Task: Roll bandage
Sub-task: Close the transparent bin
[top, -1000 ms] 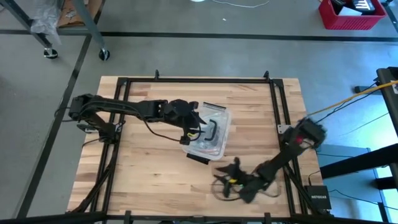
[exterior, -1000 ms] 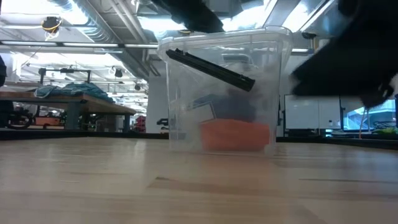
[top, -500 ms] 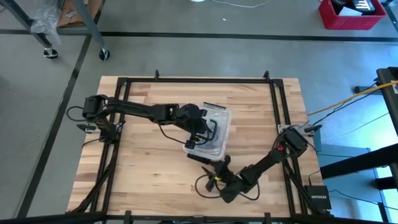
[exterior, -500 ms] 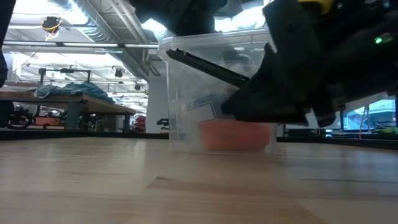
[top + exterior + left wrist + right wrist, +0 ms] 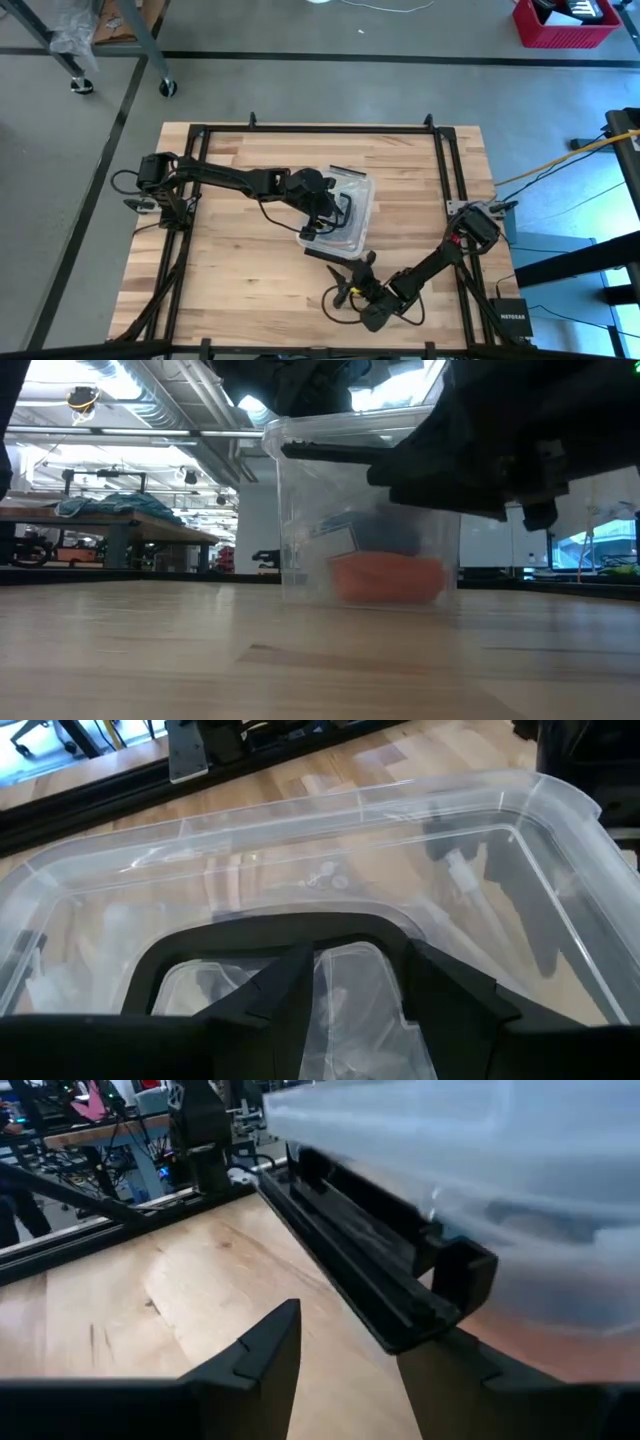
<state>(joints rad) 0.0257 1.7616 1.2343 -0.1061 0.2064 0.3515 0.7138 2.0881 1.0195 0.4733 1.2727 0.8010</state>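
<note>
A clear plastic box [image 5: 345,205] with a black handle [image 5: 270,928] on its lid stands mid-table. Through its wall I see an orange thing [image 5: 388,577] with a dark shape above it. No bandage shows plainly. My left gripper [image 5: 325,205] is open above the lid, its fingertips [image 5: 290,975] right at the handle. My right gripper [image 5: 348,283] is open, low over the table at the box's near side. It points at the black latch [image 5: 380,1275] on the box's rim. My left gripper comes down slanting onto the lid, its open fingers at the handle's inner edge [image 5: 330,932]; I cannot tell whether they touch it. My right gripper's open fingers [image 5: 270,1335] stand just below the latch's end [image 5: 462,1285]; I cannot tell whether they touch it.
A black frame [image 5: 440,170] runs around the wooden table top. Bare wood lies left of the box [image 5: 230,260] and at the far side. Cables trail by my right arm near the front edge [image 5: 410,315].
My left gripper has gone toward the table's right, from the box's left rim onto the lid. My right gripper has gone toward the table's left, then closer to the box's near side. The box has shifted a little toward the right, and its black bar now shows level.
</note>
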